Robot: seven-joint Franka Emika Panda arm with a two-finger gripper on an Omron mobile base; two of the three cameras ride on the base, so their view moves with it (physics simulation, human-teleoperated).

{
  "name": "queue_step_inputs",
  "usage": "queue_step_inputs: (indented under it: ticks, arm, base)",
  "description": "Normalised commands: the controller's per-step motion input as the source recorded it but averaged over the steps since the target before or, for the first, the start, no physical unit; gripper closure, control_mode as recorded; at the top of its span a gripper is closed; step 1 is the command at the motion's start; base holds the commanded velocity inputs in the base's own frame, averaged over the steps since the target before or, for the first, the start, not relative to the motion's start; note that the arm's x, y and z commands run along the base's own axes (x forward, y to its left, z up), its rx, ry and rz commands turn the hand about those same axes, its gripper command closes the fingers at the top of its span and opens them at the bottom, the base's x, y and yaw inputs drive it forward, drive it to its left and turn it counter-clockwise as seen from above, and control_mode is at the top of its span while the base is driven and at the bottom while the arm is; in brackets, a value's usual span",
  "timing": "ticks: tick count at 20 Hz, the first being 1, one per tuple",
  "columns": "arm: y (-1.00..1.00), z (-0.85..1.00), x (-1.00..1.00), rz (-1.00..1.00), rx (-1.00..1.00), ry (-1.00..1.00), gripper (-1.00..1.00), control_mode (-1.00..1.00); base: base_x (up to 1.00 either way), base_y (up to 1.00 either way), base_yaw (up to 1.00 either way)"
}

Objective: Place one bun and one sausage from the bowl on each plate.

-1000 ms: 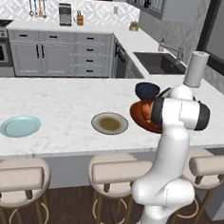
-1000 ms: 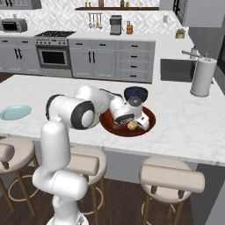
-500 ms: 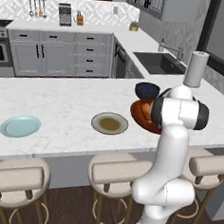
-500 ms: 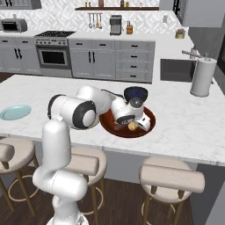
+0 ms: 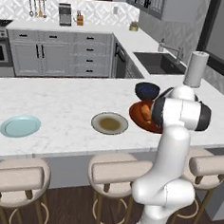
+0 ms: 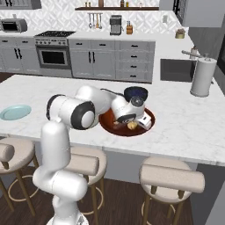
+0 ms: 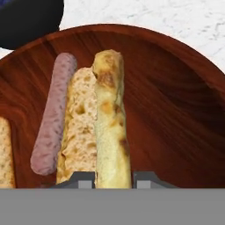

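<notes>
The reddish-brown bowl (image 7: 176, 110) sits on the island counter, its rim (image 6: 110, 125) showing beside my arm and its left part (image 5: 137, 118) in the left base view. Inside lie a pinkish sausage (image 7: 52, 118), a split bun (image 7: 107, 123) beside it, and another bun (image 7: 4, 154) at the left edge. My gripper (image 7: 114, 179) is down in the bowl (image 6: 134, 123), its fingertips pressed on both sides of the split bun's golden half. The pale blue plate (image 5: 20, 125) lies far left (image 6: 15, 112). The beige-rimmed plate (image 5: 110, 123) lies just left of the bowl.
A dark blue bowl (image 5: 147, 91) stands right behind the reddish-brown bowl (image 6: 135, 93). A paper towel roll (image 6: 203, 77) and a sink (image 5: 160, 63) are at the far right. Stools (image 5: 119, 169) line the near counter edge.
</notes>
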Motion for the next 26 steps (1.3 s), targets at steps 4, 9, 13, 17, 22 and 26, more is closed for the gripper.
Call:
queue_step_inputs:
  ticks: [4, 9, 13, 17, 22, 26]
  arm:
    - [0.09, 0.75, -0.52, 0.00, 0.00, -0.01, 1.00, -1.00]
    - [0.57, 0.85, -0.59, 0.06, 0.00, 0.01, 1.00, -1.00]
    - [0.80, 0.94, -0.34, 0.18, -0.02, 0.04, 1.00, -1.00]
    - [0.75, 1.00, -0.14, 0.18, 0.00, 0.09, 1.00, -1.00]
    - [0.93, 0.52, -0.10, 0.16, -0.08, 0.13, 1.00, -1.00]
    - [1.00, 0.00, -0.09, 0.18, -0.18, 0.20, 1.00, -1.00]
  base:
    - [0.00, 0.00, 0.00]
    - [0.00, 0.00, 0.00]
    - [0.00, 0.00, 0.00]
    - [0.00, 0.00, 0.00]
    - [0.00, 0.00, 0.00]
    - [0.00, 0.00, 0.00]
